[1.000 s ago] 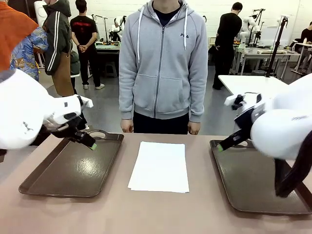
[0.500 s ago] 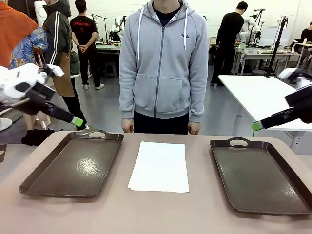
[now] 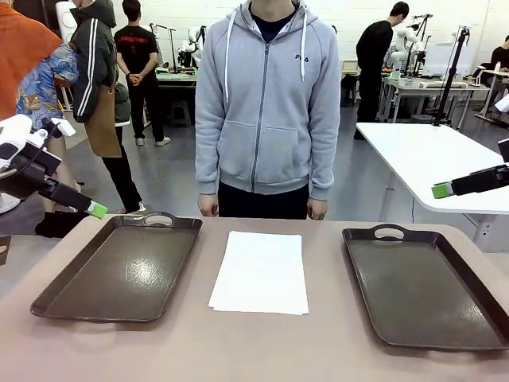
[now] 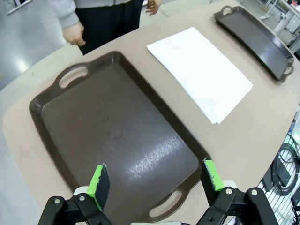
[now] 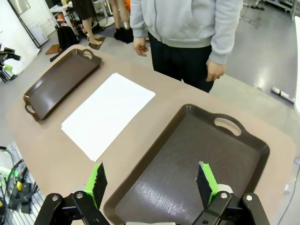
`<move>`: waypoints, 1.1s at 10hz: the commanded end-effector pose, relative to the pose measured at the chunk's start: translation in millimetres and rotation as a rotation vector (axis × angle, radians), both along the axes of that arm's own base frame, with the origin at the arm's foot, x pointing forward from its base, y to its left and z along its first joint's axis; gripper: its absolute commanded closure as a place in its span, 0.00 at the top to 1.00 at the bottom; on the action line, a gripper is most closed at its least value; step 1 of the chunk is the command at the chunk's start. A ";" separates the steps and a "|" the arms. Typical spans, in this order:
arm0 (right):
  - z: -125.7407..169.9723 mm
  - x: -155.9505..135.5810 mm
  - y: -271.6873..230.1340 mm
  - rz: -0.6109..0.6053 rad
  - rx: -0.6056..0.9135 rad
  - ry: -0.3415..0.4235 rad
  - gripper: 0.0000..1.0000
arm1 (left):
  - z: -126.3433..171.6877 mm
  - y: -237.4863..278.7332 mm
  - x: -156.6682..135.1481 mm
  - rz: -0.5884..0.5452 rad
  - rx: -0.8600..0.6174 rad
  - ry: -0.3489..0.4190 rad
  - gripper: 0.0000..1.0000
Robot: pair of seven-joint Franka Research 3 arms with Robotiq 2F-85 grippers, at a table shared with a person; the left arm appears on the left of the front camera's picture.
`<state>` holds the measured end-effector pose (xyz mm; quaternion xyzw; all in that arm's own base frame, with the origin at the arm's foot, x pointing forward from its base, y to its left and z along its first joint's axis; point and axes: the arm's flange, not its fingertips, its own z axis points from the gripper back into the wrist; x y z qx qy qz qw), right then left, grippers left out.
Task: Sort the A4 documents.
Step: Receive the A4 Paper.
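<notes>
The A4 documents (image 3: pixel 259 272) lie as a flat white stack at the middle of the table (image 3: pixel 262 350), with the long edges running from 12 to 6 o'clock and the sheet edges slightly offset at the near end. A dark brown left tray (image 3: pixel 119 270) sits at the stack's 9 o'clock and a matching right tray (image 3: pixel 421 290) at its 3 o'clock. The paper lies between them and touches neither. Each tray has a cut-out handle at its 12 o'clock end, and their glossy floors catch the room light.

A person in a grey hooded top (image 3: pixel 266 103) stands at the stack's 12 o'clock, just past the far table edge. One hand (image 3: pixel 207 205) and the other hand (image 3: pixel 317 208) hang at the person's sides, apart from the paper.

The left gripper (image 4: pixel 156 177) hangs in the air at about 10 o'clock from the left tray, outside the table's edge. In its wrist view the green-padded fingers (image 4: pixel 99 180) are spread wide over the tray's near end, with nothing between them. The right gripper (image 5: pixel 151 183) is raised at about 1 o'clock from the right tray. Its fingers (image 5: pixel 205 183) are also spread wide and hold nothing, and the tray floor shows below them. Both grippers are well apart from the stack.
</notes>
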<state>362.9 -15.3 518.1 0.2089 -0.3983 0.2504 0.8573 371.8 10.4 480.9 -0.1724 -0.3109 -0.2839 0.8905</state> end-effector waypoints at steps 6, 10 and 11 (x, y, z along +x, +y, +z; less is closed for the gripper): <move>-33.1 -8.6 -6.8 -0.008 0.026 0.029 1.00 | -32.9 -11.2 -31.3 -0.040 0.075 0.034 1.00; -29.2 -12.0 -6.3 -0.004 0.024 0.014 1.00 | -23.0 -7.9 -35.8 -0.128 -0.007 0.012 1.00; -28.2 -12.4 -5.0 0.002 0.023 0.010 1.00 | -19.1 -4.8 -39.0 -0.126 -0.014 -0.004 1.00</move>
